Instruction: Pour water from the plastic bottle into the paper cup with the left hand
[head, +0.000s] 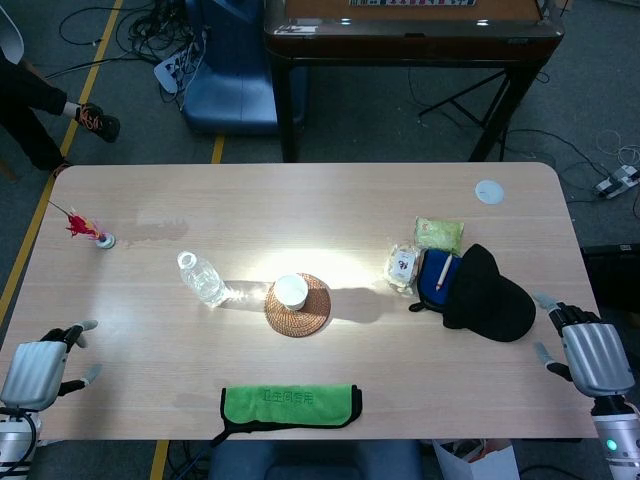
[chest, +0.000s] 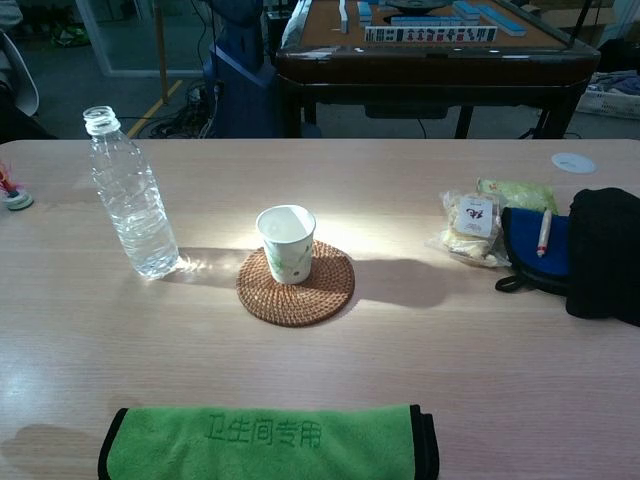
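we see plastic bottle (chest: 130, 195) upright, uncapped, on desk (head: 330, 200) just left of paper cup (chest: 286, 242) on coaster (chest: 296, 285). left robot hand (head: 40, 368) and right robot hand (head: 590, 355) both empty, fingers apart, at desk corners, wrists cut off; chest view shows neither.

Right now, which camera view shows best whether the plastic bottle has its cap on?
The chest view: the plastic bottle stands upright in side profile and its neck is open, with no cap. The head view shows the same bottle from above, foreshortened and small.

The head view looks steeply down from above onto the whole worktop (head: 300, 200). The chest view sits low and near, facing forward across it; both share the paper cup (chest: 286, 241) on its woven coaster (chest: 296, 290).
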